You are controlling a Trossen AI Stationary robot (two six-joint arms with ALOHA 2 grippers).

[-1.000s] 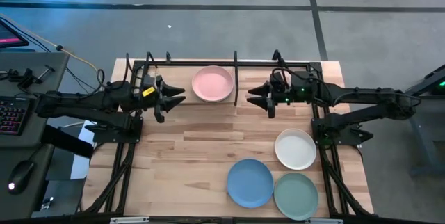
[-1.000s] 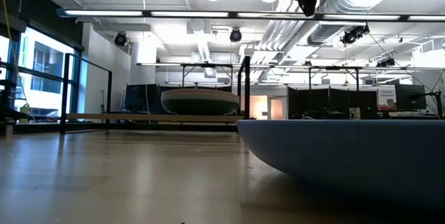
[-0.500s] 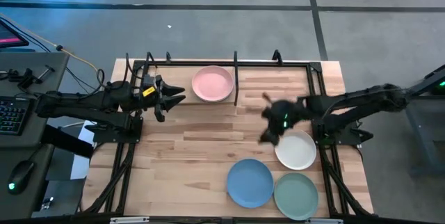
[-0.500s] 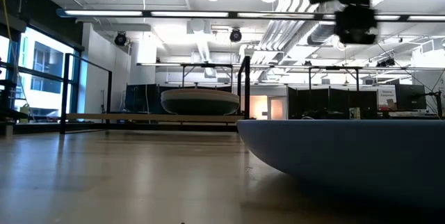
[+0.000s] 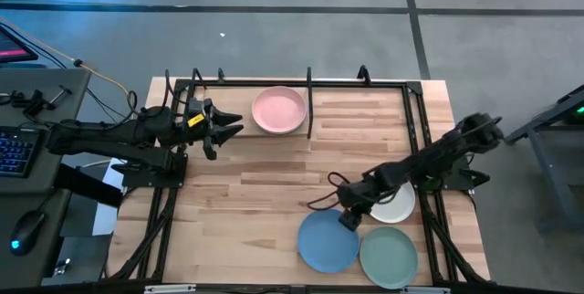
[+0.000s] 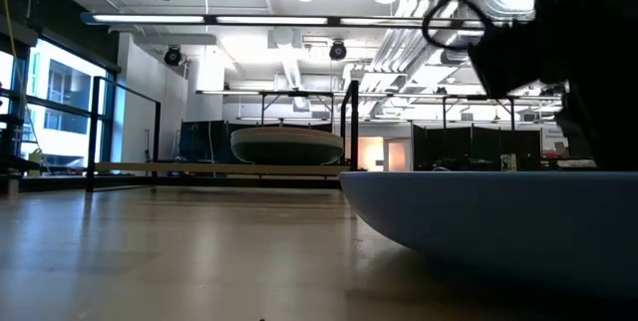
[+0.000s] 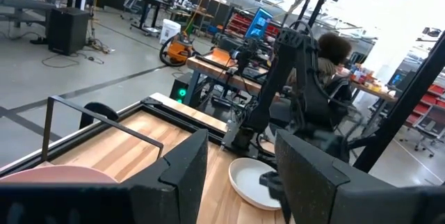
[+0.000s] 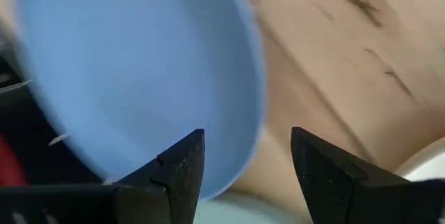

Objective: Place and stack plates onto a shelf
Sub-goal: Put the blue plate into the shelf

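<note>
With the right gripper (image 5: pixel 344 214) low over the near rim of the round matte blue plate (image 5: pixel 328 240) at the lower centre of the overhead frame, I judged the pick itself to be the risky part. Its fingers stood apart in the right wrist view, straddling the plate's edge with nothing clamped between them. The white plate (image 5: pixel 392 199) lay just beside the blue one, partly under the arm, and the sage green plate (image 5: pixel 389 257) sat close on the other side, so a slanted descent could have nudged either neighbour or pushed the blue plate across the smooth wooden table (image 5: pixel 255 184) rather than gripping it. A shallow bite on that thin rim might also have let it tip and slip out on the lift toward the low light-wood shelf with black rod posts (image 5: pixel 347 116) at the upper centre, where the pink plate (image 5: pixel 278 110) already rested. The left gripper (image 5: pixel 224 128) waited beside it, fingers parted and empty.
</note>
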